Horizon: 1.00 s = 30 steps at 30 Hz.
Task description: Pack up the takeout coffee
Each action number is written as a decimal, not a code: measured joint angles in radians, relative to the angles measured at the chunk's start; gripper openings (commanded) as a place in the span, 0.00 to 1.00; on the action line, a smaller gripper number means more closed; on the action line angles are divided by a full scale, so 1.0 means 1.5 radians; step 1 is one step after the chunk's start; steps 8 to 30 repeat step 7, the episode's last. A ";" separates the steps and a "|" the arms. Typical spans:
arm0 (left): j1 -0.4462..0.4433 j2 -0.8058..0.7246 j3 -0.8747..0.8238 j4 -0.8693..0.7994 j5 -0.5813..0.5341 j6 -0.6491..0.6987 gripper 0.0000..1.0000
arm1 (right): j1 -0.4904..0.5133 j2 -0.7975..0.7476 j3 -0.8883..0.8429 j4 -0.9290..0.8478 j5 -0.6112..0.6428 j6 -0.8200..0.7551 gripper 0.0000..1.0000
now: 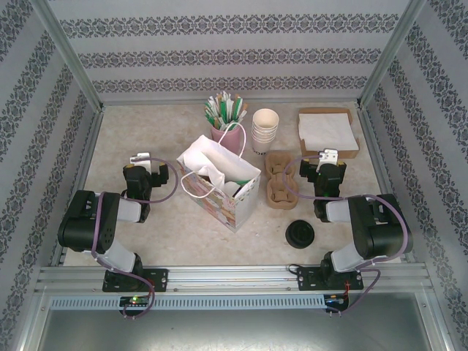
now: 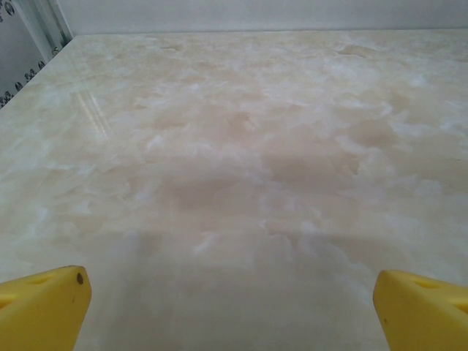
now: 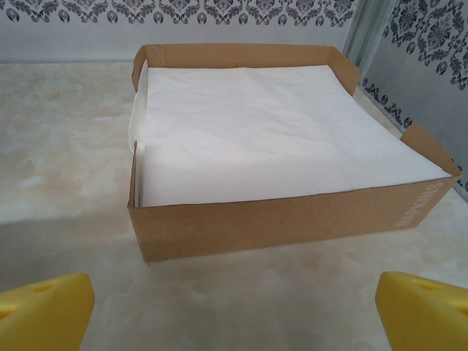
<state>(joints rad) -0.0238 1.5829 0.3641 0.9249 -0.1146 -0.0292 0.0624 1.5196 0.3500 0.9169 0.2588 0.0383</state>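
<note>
— Left claw (image 2: 230, 311) and right claw (image 3: 234, 311) are wide open, empty. Where's the coffee (image 1: 300, 235)?
— Near side, on the right, on the surface (image 1: 183, 234). Light, squishy cup, I think; you pinch its sides softly.

Table (image 1: 168, 234): marbled cream and beige, with paler white veining. Walls (image 1: 219, 55): white-grey, crossed by bands of dark damask print. Gift bag (image 1: 219, 179): white, with a busy multicolour print on the lower side. Pink cup (image 1: 228, 135) holds green-and-white sticks (image 1: 223, 110). Stacked cups (image 1: 265, 130): cream. Carrier (image 1: 278, 183) and napkin box (image 3: 292, 216): plain brown cardboard, faint lettering on the box front. Napkins (image 3: 270, 124): white. Round lid (image 1: 300, 235): black. Arms (image 1: 91, 219): black. Left gripper (image 2: 234, 307) and right gripper (image 3: 234, 307): fingers (image 2: 44, 307) bright yellow.
</note>
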 measured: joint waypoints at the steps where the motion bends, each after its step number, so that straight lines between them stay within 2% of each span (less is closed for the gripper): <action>1: 0.000 0.000 0.000 0.000 0.000 0.000 1.00 | 0.000 0.000 0.000 0.000 -0.001 0.000 0.98; 7: 0.000 0.000 0.000 0.000 0.002 0.000 1.00 | -0.006 0.000 0.003 -0.005 -0.037 -0.001 0.98; 30: 0.000 0.000 0.000 0.000 0.002 0.000 1.00 | -0.006 0.000 0.003 -0.005 -0.037 -0.001 0.98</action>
